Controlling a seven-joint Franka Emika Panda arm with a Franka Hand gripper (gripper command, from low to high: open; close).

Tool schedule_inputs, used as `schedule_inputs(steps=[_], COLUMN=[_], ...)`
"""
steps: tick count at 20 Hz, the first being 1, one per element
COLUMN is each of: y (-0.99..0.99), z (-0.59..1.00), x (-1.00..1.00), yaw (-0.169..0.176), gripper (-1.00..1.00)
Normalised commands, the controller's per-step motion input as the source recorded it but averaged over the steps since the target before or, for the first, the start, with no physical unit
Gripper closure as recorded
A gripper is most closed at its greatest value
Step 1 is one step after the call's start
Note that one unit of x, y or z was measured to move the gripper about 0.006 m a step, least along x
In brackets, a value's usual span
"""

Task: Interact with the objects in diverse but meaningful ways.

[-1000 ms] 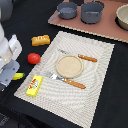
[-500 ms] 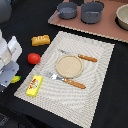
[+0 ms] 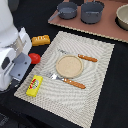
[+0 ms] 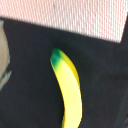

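Note:
A yellow banana (image 4: pixel 68 90) with a green tip lies on the black table in the wrist view, just off the placemat's edge (image 4: pixel 75 17). In the exterior view it is hidden behind my white arm (image 3: pixel 11 47), which stands at the exterior view's left. One gripper finger shows at the wrist view's left edge. An orange ridged bread block (image 3: pixel 41 39) lies beside the mat's far left corner. A red tomato (image 3: pixel 34 58) rests by the arm's grey wrist body (image 3: pixel 19 66). A small yellow box (image 3: pixel 34 85) lies on the mat's near left corner.
On the striped placemat (image 3: pixel 95 95) sit a tan round plate (image 3: pixel 69 65), an orange-handled fork (image 3: pixel 70 81) and a knife (image 3: pixel 84 57). Two grey pots (image 3: pixel 67 9) (image 3: pixel 92 11) and a bowl (image 3: pixel 123 17) stand on a brown board at the back.
The arm has shifted slightly at the exterior view's left. The bread block, tomato, box and tableware have not moved.

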Motion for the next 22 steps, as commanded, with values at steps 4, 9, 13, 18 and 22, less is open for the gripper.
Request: schedule_inputs(steps=[4, 9, 13, 18, 22], y=[-0.09, -0.01, -0.01, -0.01, -0.01], z=[0.38, 0.17, 0.16, 0.12, 0.07], x=[0.85, 0.39, 0.31, 0.29, 0.31], yaw=[-0.061, -0.283, -0.311, -0.317, -0.31], gripper=[-1.0, -1.0, -1.0, -1.0, -1.0])
